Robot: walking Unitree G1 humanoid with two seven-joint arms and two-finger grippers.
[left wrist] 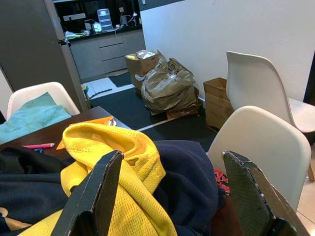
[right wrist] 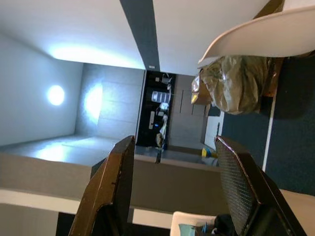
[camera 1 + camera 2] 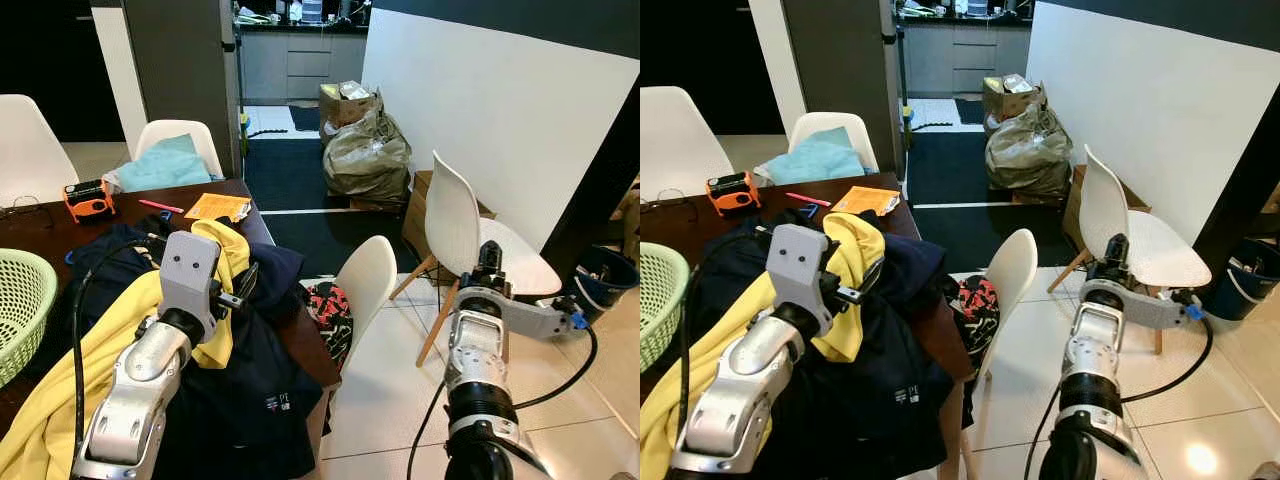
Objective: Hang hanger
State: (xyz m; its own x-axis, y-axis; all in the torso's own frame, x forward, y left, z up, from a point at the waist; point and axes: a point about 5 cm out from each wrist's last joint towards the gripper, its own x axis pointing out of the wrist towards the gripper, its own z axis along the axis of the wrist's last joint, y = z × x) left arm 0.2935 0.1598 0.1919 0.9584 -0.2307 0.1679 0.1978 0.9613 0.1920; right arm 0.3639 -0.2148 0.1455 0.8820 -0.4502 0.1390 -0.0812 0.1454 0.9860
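No hanger could be made out anywhere in these views, so the task looked to be at its searching or approach stage, with nothing yet in hand. The left claw (image 1: 167,196) hovered low in the left-centre of the head view, above the heap of clothes, its two black fingers (image 1: 91,196) spread wide and holding nothing; just past them lay the yellow garment (image 3: 225,262) draped over a dark navy garment (image 3: 250,400) on the brown surface (image 3: 30,232). The right claw (image 2: 174,189), at the right of the frame beside a white chair (image 3: 460,215), also stood open and empty, pointing away across the room. If a hanger lay under the clothes, the next move would probably call for lifting or parting the yellow cloth first; otherwise the robot would need to look elsewhere. Room on the surface was tight: a green basket (image 3: 25,300) at the left edge, an orange tape measure (image 3: 88,198) and orange paper (image 3: 218,207) further back, and the navy cloth spilling over the near corner. A second white chair (image 3: 365,285) pressed close to that corner, while the tiled floor (image 3: 390,390) in the lower right lay open.
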